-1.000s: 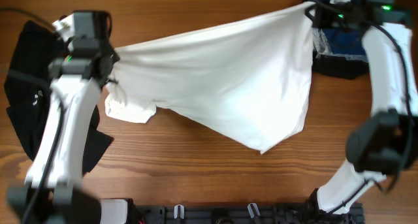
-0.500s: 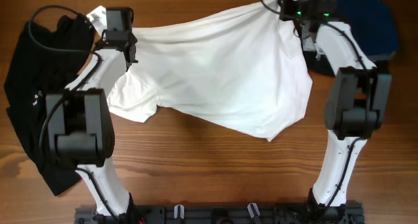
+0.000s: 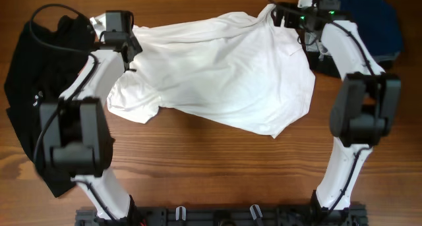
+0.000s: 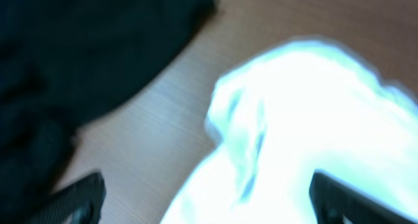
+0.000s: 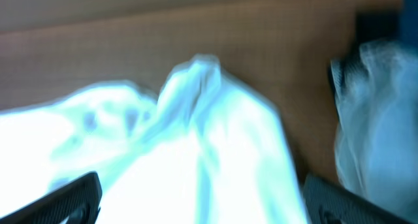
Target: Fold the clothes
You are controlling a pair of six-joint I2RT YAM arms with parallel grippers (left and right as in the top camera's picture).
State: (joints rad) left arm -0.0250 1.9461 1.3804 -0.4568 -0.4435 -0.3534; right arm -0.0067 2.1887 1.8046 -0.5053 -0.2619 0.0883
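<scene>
A brown wooden table (image 3: pixel 198 167) with grain running left to right fills the whole overhead view, and a dark rail (image 3: pixel 217 216) carrying the bases of both arms runs along its near edge. The white T-shirt (image 3: pixel 217 74) lies spread across the middle and far part of this surface, rumpled, with one short sleeve pointing towards the near left and its lower edge sagging to a point towards the near right. A black garment (image 3: pixel 26 87) is heaped along the left edge of the table, partly under the left arm. A dark blue garment (image 3: pixel 376 22) sits at the far right corner.

The left gripper (image 3: pixel 128 55) hangs over the shirt's far left edge. In the left wrist view its fingers (image 4: pixel 78 198) stand wide apart at the lower corners, with bright white cloth bunched on the bare wood between them and nothing pinched; the black cloth fills the upper left.

The right gripper (image 3: pixel 282 16) hangs over the shirt's far right corner. In the right wrist view its fingers (image 5: pixel 65 198) are likewise spread wide above a raised fold of white fabric, gripping nothing. Both wrist views are blurred. A pale bunch of fabric (image 5: pixel 372 119) lies on the wood at the right, just beside the shirt
</scene>
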